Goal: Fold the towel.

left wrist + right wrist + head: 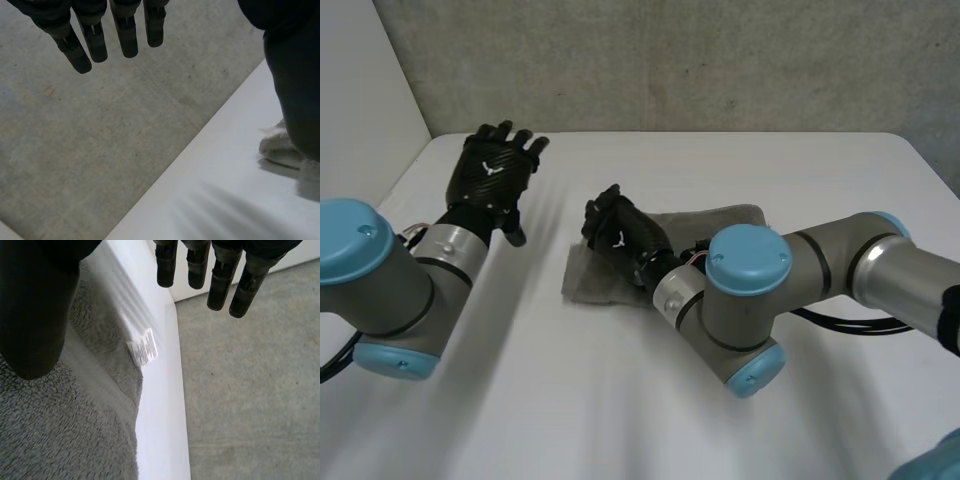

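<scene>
A grey towel [592, 278] lies folded into a small rectangle in the middle of the white table [620, 400]. My right hand [620, 235] hovers over the towel's left part, its fingers [220, 280] straight and the thumb held apart, gripping nothing. Under its palm the right wrist view shows the towel's pile [65, 430] and a white label [143, 347] at the towel's edge. My left hand [495, 170] is raised over the table's far left corner, well clear of the towel, its fingers [125, 35] spread and empty. A bit of the towel [280, 147] shows beside its thumb.
The table's far edge [162, 405] runs close past the towel, with a grey concrete wall [100, 140] beyond it. A white wall [360, 80] stands at the left. My right arm [790, 280] lies across the towel's right part.
</scene>
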`<state>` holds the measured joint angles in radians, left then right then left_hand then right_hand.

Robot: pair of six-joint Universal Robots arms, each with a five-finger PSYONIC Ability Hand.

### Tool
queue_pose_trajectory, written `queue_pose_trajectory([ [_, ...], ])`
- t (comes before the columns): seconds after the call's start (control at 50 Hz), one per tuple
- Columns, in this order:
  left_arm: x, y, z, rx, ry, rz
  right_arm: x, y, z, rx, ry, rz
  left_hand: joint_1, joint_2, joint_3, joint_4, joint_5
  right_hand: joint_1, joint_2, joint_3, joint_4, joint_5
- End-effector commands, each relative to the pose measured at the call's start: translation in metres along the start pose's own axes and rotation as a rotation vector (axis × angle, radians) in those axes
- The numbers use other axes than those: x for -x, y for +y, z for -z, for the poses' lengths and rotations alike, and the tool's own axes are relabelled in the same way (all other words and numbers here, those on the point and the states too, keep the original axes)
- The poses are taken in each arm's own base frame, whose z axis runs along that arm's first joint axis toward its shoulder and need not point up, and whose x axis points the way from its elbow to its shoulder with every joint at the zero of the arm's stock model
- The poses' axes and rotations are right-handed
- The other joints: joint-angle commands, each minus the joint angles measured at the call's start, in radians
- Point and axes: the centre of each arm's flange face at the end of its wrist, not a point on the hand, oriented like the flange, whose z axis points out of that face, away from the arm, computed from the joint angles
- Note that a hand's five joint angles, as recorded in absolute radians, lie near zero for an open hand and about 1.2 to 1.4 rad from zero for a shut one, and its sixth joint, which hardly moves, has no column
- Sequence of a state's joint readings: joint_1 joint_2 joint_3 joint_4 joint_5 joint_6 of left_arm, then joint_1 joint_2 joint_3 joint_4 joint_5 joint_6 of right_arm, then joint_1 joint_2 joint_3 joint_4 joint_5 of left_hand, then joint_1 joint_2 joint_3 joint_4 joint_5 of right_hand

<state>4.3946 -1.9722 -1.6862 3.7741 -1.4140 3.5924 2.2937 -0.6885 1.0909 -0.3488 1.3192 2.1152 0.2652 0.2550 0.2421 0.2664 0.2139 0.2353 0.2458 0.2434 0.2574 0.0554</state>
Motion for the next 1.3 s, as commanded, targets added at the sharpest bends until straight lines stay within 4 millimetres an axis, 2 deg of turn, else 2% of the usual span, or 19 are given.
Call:
queue_pose_trajectory([
  [0.02,-0.02,-0.013,-0.001,-0.042,0.045,0.009,-0.058,-0.011,0.026,0.013,0.099,-0.255,-0.087,-0.077,-0.064,-0.088,-0.21,-0.061,-0.071,-0.069,-0.083,-0.055],
  [0.04,-0.02,-0.014,-0.001,-0.042,0.045,0.009,-0.058,-0.011,0.026,0.013,0.099,-0.256,-0.087,-0.077,-0.064,-0.088,-0.21,-0.061,-0.071,-0.069,-0.083,-0.055],
  [0.08,-0.031,-0.023,0.001,-0.068,0.073,0.025,-0.088,-0.001,0.044,0.05,0.157,-0.407,-0.087,-0.077,-0.064,-0.088,-0.21,-0.061,-0.071,-0.069,-0.083,-0.055],
  [0.14,-0.044,-0.03,0.006,-0.084,0.106,0.054,-0.102,0.009,0.064,0.114,0.17,-0.524,-0.087,-0.077,-0.064,-0.088,-0.21,-0.061,-0.071,-0.069,-0.083,-0.055],
  [0.16,-0.044,-0.03,0.006,-0.084,0.106,0.054,-0.102,0.009,0.064,0.115,0.17,-0.524,-0.087,-0.077,-0.064,-0.088,-0.21,-0.061,-0.071,-0.069,-0.083,-0.055],
  [0.26,-0.064,-0.031,0.012,-0.078,0.158,0.094,-0.097,0.06,0.096,0.341,0.142,-0.632,-0.087,-0.077,-0.064,-0.088,-0.21,-0.061,-0.071,-0.069,-0.083,-0.055],
  [0.36,-0.074,-0.034,0.016,-0.081,0.177,0.099,-0.088,0.086,0.111,0.427,0.143,-0.665,-0.087,-0.077,-0.064,-0.088,-0.21,0.09,0.08,0.082,0.068,0.095],
  [0.48,-0.075,-0.028,0.014,-0.062,0.157,0.1,-0.073,0.114,0.111,0.465,0.146,-0.686,-0.087,-0.077,-0.064,-0.088,-0.21,0.254,0.244,0.246,0.232,0.259],
  [0.7,-0.078,-0.026,0.015,-0.054,0.162,0.102,-0.052,0.129,0.103,0.483,0.106,-0.721,-0.084,-0.074,-0.061,-0.085,-0.207,0.34,0.33,0.332,0.318,0.345],
  [0.76,-0.079,-0.024,0.015,-0.05,0.164,0.102,-0.052,0.133,0.102,0.485,0.112,-0.72,-0.084,-0.074,-0.061,-0.085,-0.207,0.604,0.594,0.596,0.582,0.609],
  [0.8,-0.079,-0.024,0.015,-0.048,0.165,0.102,-0.055,0.137,0.101,0.49,0.129,-0.717,-0.084,-0.074,-0.061,-0.085,-0.207,1.031,1.02,1.023,1.009,1.036],
  [0.88,-0.08,-0.024,0.015,-0.047,0.167,0.102,-0.061,0.145,0.104,0.524,0.161,-0.698,-0.084,-0.074,-0.061,-0.085,-0.207,1.161,1.15,1.153,1.139,1.166],
  [0.92,-0.08,-0.024,0.015,-0.047,0.167,0.102,-0.065,0.145,0.107,0.538,0.184,-0.678,-0.084,-0.074,-0.061,-0.085,-0.207,1.161,1.15,1.153,1.139,1.166],
  [1.04,-0.077,-0.028,0.015,-0.055,0.16,0.102,-0.106,0.129,0.115,0.55,0.29,-0.521,-0.087,-0.077,-0.064,-0.088,-0.21,1.161,1.15,1.153,1.139,1.166],
  [1.14,-0.074,-0.03,0.013,-0.062,0.152,0.103,-0.121,0.121,0.109,0.527,0.287,-0.389,-0.087,-0.077,-0.064,-0.088,-0.21,1.161,1.15,1.153,1.139,1.166],
  [1.18,-0.067,-0.035,0.011,-0.074,0.126,0.103,-0.13,0.107,0.096,0.476,0.281,-0.311,-0.087,-0.077,-0.064,-0.088,-0.21,1.161,1.15,1.153,1.139,1.166],
  [1.24,-0.061,-0.041,0.01,-0.086,0.104,0.103,-0.127,0.09,0.085,0.417,0.257,-0.295,-0.087,-0.077,-0.064,-0.088,-0.21,1.161,1.15,1.153,1.139,1.166],
  [1.28,-0.05,-0.047,0.007,-0.099,0.057,0.123,-0.103,0.053,0.06,0.278,0.161,-0.286,-0.09,-0.08,-0.067,-0.091,-0.213,1.161,1.15,1.153,1.139,1.166],
  [1.3,-0.05,-0.047,0.007,-0.099,0.057,0.124,-0.103,0.053,0.06,0.277,0.161,-0.286,-0.09,-0.08,-0.067,-0.091,-0.213,1.161,1.15,1.153,1.139,1.166],
])
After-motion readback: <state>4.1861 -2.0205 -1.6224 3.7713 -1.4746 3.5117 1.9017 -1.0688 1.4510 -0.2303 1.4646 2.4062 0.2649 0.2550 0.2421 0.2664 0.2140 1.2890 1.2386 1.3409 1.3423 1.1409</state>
